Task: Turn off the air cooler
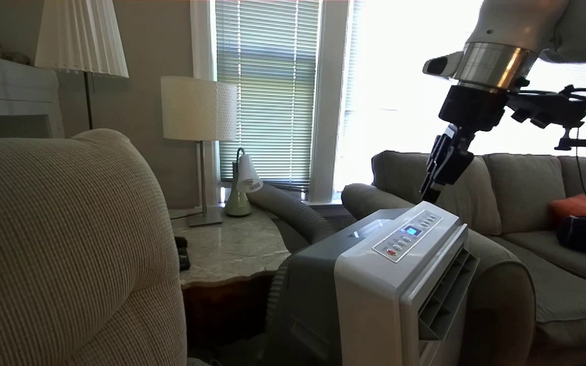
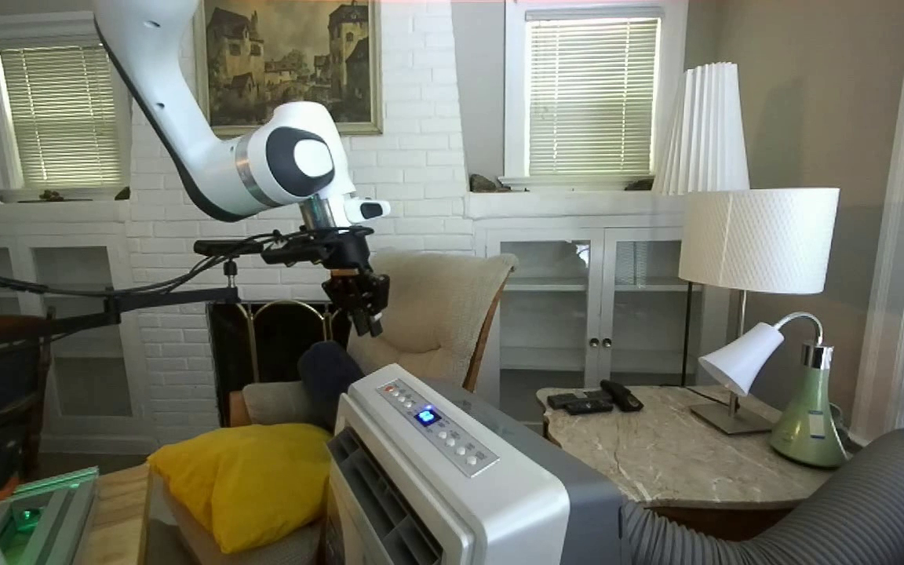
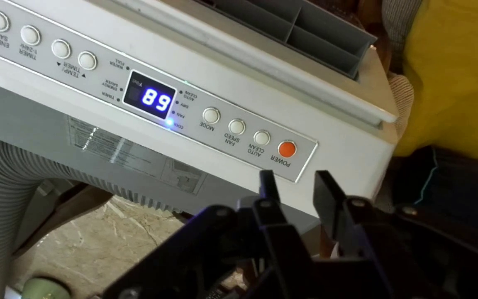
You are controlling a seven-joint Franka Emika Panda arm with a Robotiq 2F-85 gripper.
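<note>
The air cooler is white and boxy, and shows in both exterior views (image 1: 367, 310) (image 2: 519, 482) and in the wrist view (image 3: 338, 124). Its slanted top panel has a lit blue display (image 3: 149, 95) reading 68, with a blue light at COOL. The orange-red power button (image 3: 286, 149) is at one end of the panel, also visible in both exterior views (image 1: 391, 252) (image 2: 390, 388). My gripper (image 3: 295, 176) is open and empty, its fingertips apart, just below the POWER label in the wrist view. In an exterior view the gripper (image 2: 369, 323) hangs above the cooler's power-button end, not touching it.
A grey hose (image 2: 813, 510) runs from the cooler's back past a marble table (image 2: 640, 463). The table holds remotes (image 2: 589, 404), a white lamp (image 2: 758, 239) and a green lamp (image 2: 809, 424). A yellow pillow (image 2: 252, 479), a striped armchair (image 1: 69, 244) and a couch (image 1: 517, 188) stand around.
</note>
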